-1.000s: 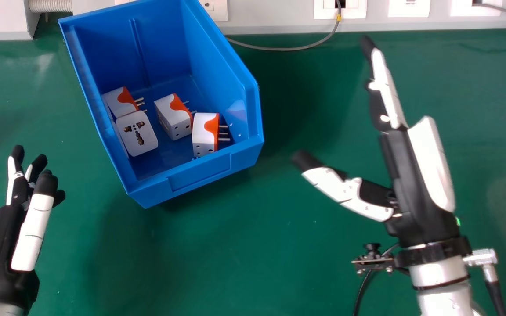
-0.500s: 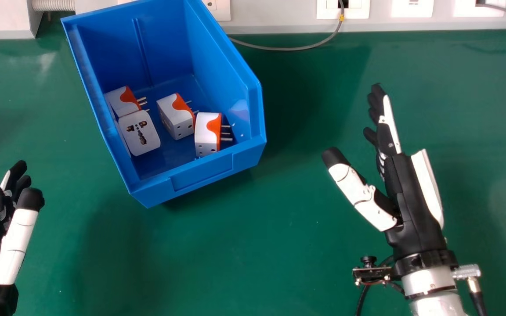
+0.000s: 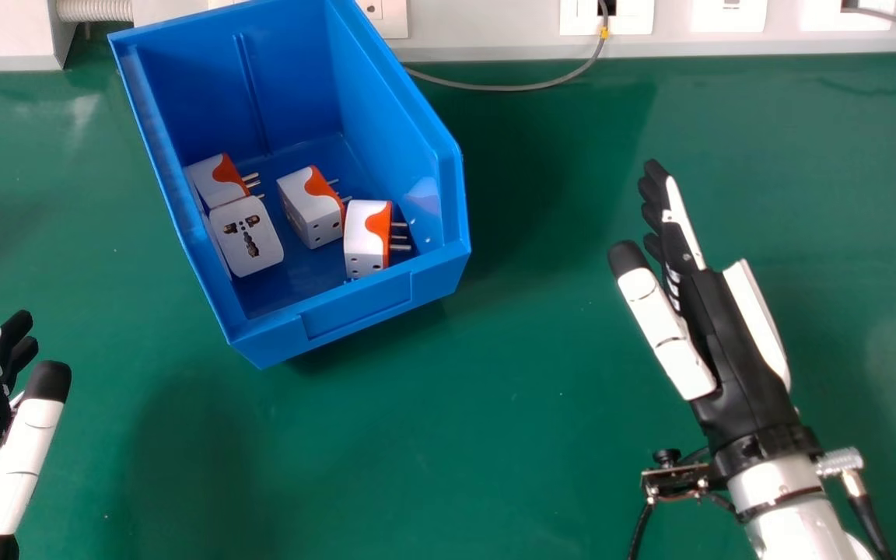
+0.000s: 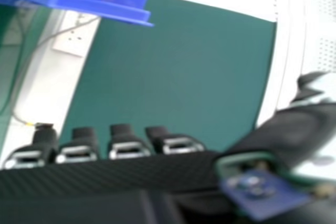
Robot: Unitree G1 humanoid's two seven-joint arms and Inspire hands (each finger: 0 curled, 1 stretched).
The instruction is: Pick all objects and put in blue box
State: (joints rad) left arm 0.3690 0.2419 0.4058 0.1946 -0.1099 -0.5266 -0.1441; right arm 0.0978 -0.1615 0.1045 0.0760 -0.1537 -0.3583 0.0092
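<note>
On the green table (image 3: 448,467) I see the blue box (image 3: 355,311). Right of the box, the right hand (image 3: 736,365) has straight fingers, thumb apart; left and robot-side of it, the left hand's (image 3: 20,467) are loosely spread. Inside the box lie four plug adapters (image 3: 312,214).

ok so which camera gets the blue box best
The head view: it looks down into the blue box, nearly all in frame, with four plug adapters inside. The right hand view catches part of its walls, cut off at the edge.
</note>
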